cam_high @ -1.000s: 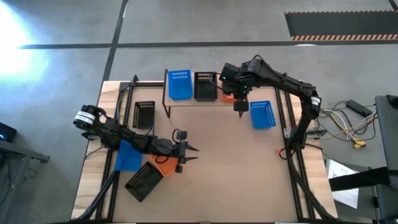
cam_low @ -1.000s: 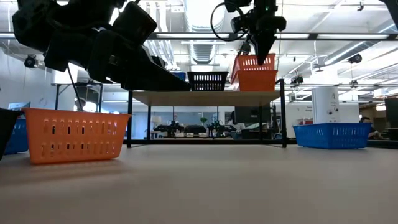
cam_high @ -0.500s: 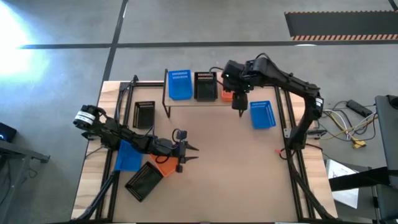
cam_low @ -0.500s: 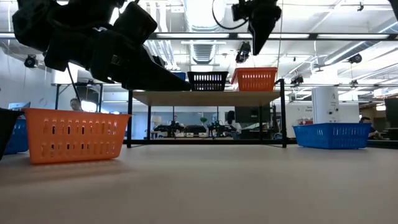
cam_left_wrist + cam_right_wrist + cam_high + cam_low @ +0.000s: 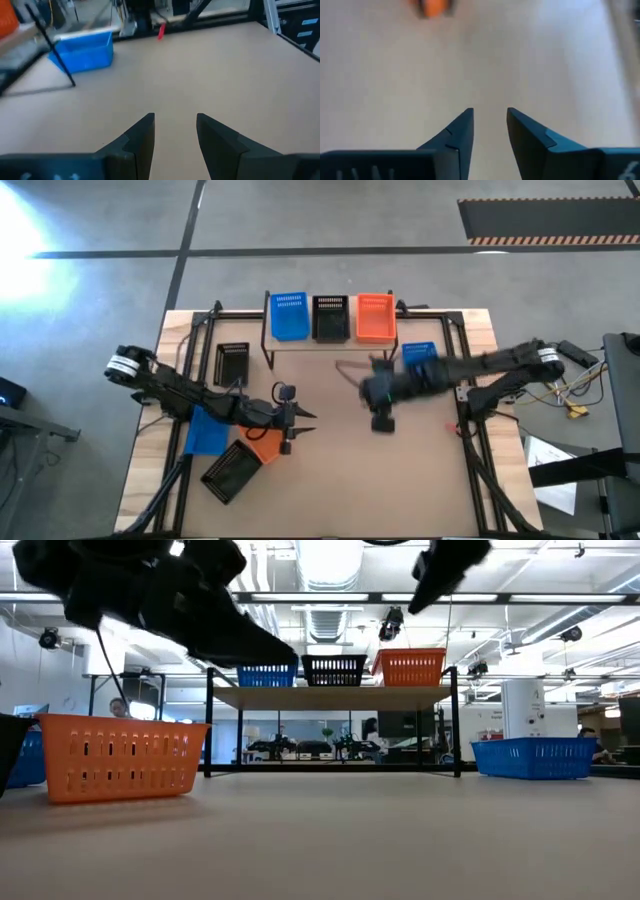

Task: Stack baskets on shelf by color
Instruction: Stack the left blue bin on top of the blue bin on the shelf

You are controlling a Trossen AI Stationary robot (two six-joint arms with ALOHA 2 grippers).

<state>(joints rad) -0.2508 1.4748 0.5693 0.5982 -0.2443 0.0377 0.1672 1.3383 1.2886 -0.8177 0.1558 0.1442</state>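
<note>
Our left gripper [image 5: 305,422] hung released; the orange basket [image 5: 264,444] lay just at its seven o'clock — nearer than the released right gripper [image 5: 383,423].

Bare table [image 5: 420,460] centre, shelf [image 5: 330,343] top full, baskets left

Three blue baskets [image 5: 288,316], three black baskets [image 5: 330,318], two orange baskets [image 5: 375,317], one shelf [image 5: 330,346], two grippers [image 5: 302,423]
</note>
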